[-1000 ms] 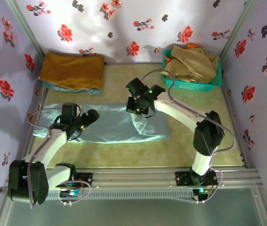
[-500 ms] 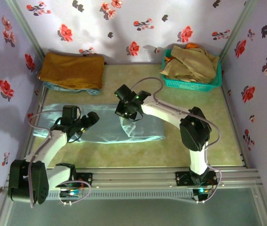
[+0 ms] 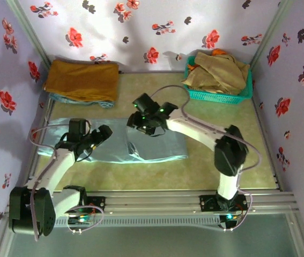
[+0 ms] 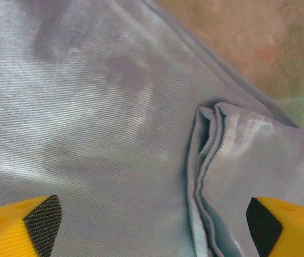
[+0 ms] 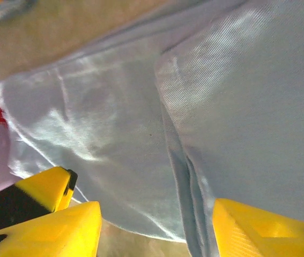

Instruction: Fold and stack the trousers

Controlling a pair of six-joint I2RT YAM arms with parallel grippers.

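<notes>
The trousers (image 3: 157,147) are lying flat across the middle of the bench (image 3: 141,176), stretching from its left edge to a little past its centre. Their right part is lying doubled over the rest, with the fold's free edge running across the cloth near the middle of the garment.

The left gripper (image 3: 104,132) is hovering over the single layer just left of that edge. In the left wrist view the left gripper (image 4: 152,225) is showing its jaws standing wide apart, the yellow fingertips (image 4: 42,219) with dark pads at the two lower corners and nothing between them. Below them the layered hem (image 4: 202,171) is lying in several thin folds on the smooth cloth.

The right gripper (image 3: 135,126) is hanging over the far side of the doubled part, close to its free edge. From the right wrist camera the right gripper (image 5: 157,230) is showing its jaws parted, gripping nothing, with the upper layer's corner (image 5: 165,64) lying loose on the lower layer.

At the far left a mustard-brown cloth (image 3: 82,80) is sitting folded on top of a pale blue piece (image 3: 60,99), well apart from the trousers. At the far right a teal basket (image 3: 219,96) is holding beige-tan garments (image 3: 219,72). Lilac walls (image 3: 141,21) printed with red flowers are surrounding the bench.
</notes>
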